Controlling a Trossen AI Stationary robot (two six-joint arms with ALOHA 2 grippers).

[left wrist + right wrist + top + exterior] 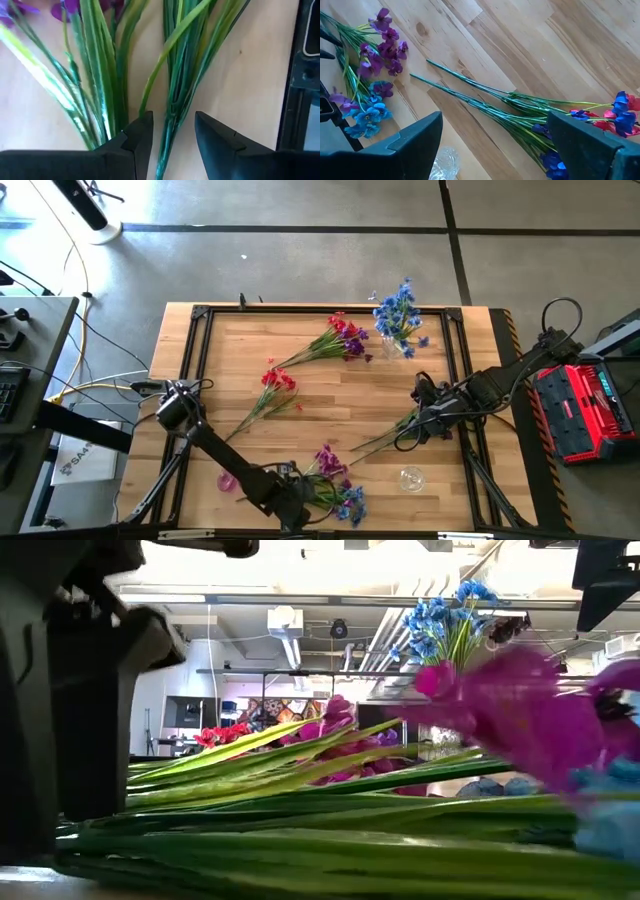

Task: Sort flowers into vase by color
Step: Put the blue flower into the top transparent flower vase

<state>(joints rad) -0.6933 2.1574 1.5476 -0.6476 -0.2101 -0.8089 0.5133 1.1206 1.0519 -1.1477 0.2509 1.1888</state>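
Desk [330, 385]: pale wood planks with darker grain streaks and a knot, framed by a black rim.

Flowers, by colour:
- blue spray [400, 310], bright blue blossoms, green stems, standing in a clear vase [392, 345];
- red spray [278, 380], red blossoms on thin green stems;
- magenta-purple spray [345, 338], green leaves;
- near bunch [338, 480]: purple blossoms above, light blue below, glossy green stems.

Spray under my right gripper [495, 145]: green stems, with deep blue and red blossoms [620, 112] at its end.

My left gripper [173, 137]: matte black fingers against dark and yellow-green stems.

Clear glass vase [411, 478] and a pink vase [228, 480] on the desk.
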